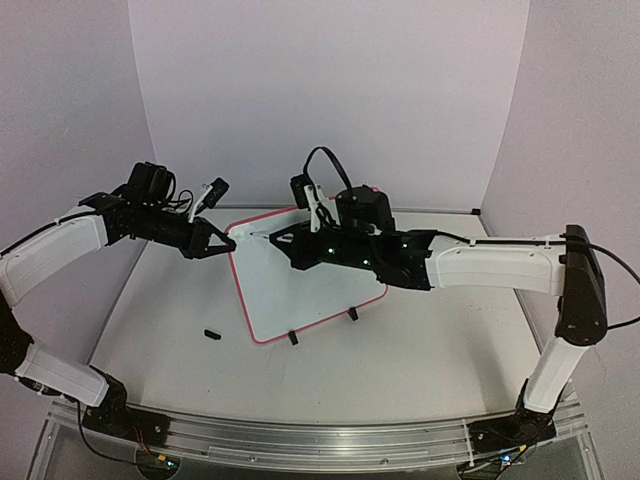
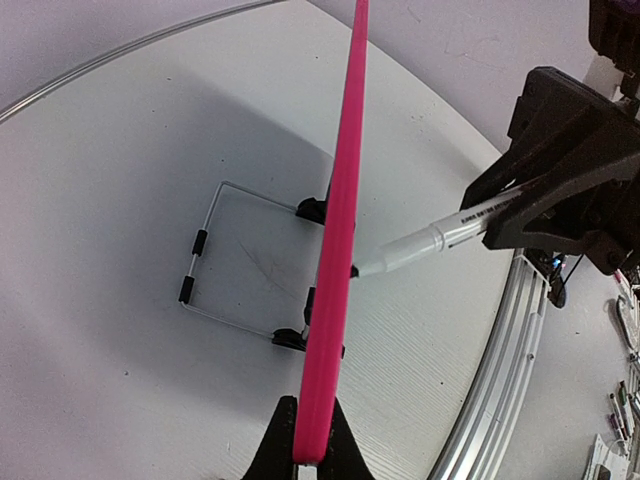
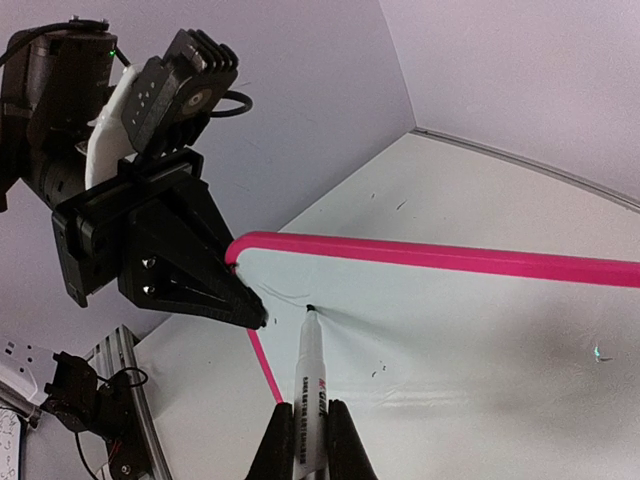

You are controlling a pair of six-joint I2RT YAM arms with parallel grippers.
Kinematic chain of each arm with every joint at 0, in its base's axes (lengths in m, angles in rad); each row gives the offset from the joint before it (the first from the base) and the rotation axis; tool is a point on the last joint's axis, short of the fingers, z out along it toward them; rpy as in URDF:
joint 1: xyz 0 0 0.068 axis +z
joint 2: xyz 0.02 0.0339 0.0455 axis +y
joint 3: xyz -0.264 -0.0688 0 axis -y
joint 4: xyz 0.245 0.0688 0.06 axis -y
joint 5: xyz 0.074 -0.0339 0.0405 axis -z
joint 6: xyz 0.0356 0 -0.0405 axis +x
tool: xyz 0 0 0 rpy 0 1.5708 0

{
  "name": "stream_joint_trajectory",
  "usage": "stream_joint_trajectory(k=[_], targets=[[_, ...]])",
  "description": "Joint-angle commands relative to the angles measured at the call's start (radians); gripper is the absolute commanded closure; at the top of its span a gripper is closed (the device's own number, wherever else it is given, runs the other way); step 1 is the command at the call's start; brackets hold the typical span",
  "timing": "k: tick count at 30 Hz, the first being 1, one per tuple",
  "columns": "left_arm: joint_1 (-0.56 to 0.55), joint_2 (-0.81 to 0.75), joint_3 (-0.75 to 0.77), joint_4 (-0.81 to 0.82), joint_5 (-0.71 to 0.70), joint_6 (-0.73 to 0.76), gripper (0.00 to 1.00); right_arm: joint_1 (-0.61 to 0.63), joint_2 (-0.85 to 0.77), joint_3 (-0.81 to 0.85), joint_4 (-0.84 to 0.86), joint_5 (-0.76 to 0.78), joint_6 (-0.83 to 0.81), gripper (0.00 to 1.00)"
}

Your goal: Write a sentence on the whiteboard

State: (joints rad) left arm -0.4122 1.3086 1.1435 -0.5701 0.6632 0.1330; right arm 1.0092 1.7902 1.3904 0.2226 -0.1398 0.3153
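Note:
The whiteboard (image 1: 300, 285), white with a pink frame, stands tilted on two black clip feet (image 1: 293, 338) mid-table. My left gripper (image 1: 228, 243) is shut on its upper left corner; the left wrist view shows the pink edge (image 2: 340, 230) running up from between the jaws of this gripper (image 2: 310, 455). My right gripper (image 3: 311, 440) is shut on a white marker (image 3: 312, 385), whose black tip touches the board face (image 3: 450, 330) near that corner. A thin dark stroke (image 3: 285, 297) lies beside the tip. The left wrist view has the marker (image 2: 440, 237) meeting the board from the right.
A small black cap-like piece (image 1: 211, 334) lies on the table left of the board. A wire stand (image 2: 215, 255) props the board from behind. A metal rail (image 1: 320, 440) runs along the near edge, and walls close in on three sides.

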Motion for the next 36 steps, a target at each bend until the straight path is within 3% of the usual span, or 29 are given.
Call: stream_joint_trajectory(k=[1,7,14,26,36], targets=[[0.0,-0.007,-0.008,0.015,-0.012,0.03,1.0,-0.013,-0.052,-0.021,0.048,0.081,-0.004,1.0],[0.001,-0.009,-0.008,0.015,-0.014,0.03,1.0,-0.012,-0.033,-0.003,0.049,0.011,-0.005,1.0],[0.001,-0.009,-0.008,0.014,-0.012,0.03,1.0,-0.013,-0.039,-0.007,0.098,-0.181,-0.027,1.0],[0.001,-0.012,-0.008,0.014,-0.012,0.031,1.0,-0.013,0.037,0.065,0.062,-0.188,-0.007,1.0],[0.001,-0.015,-0.008,0.014,-0.012,0.032,1.0,-0.012,0.076,0.113,-0.023,-0.082,0.008,1.0]])
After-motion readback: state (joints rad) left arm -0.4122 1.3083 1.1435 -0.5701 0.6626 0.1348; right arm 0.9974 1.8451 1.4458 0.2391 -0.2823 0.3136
